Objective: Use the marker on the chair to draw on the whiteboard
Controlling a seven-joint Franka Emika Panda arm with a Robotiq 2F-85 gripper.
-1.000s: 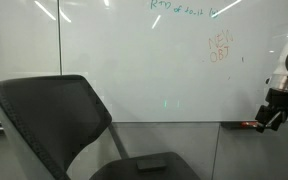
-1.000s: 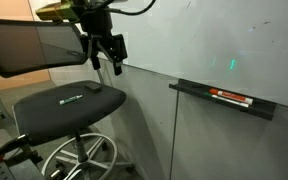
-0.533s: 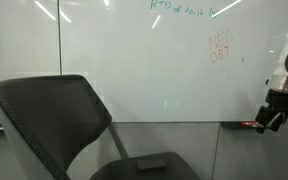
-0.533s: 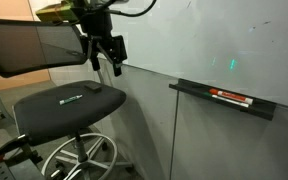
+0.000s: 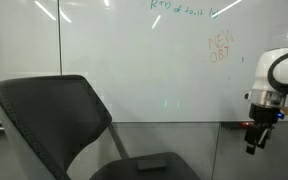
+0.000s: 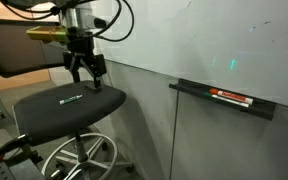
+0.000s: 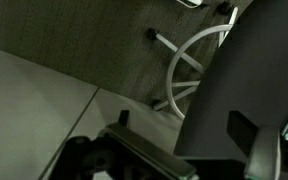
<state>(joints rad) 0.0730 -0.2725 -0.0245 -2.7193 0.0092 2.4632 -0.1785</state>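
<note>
The pincer (image 6: 86,78) of the Panda arm is hovering just above the padded seat of the dark office chair (image 6: 44,104), its jaws spread wide and holding nothing, fingertips pointing down at the cushion. The marker is small but plain to see on the seat in one exterior view. In an exterior view the same pincer (image 5: 252,140) is hanging in front of the lower edge of the whiteboard (image 5: 144,70), well to the side of the chair's curved backrest (image 5: 49,115). Faint green and orange handwriting is showing on the glossy board. A red-and-white marker (image 6: 231,96) is lying on the black ledge (image 6: 189,88), well apart from the pincer. The wrist view is looking down past the seat edge at the chair's metal foot ring (image 7: 189,60) on the carpet.
</note>
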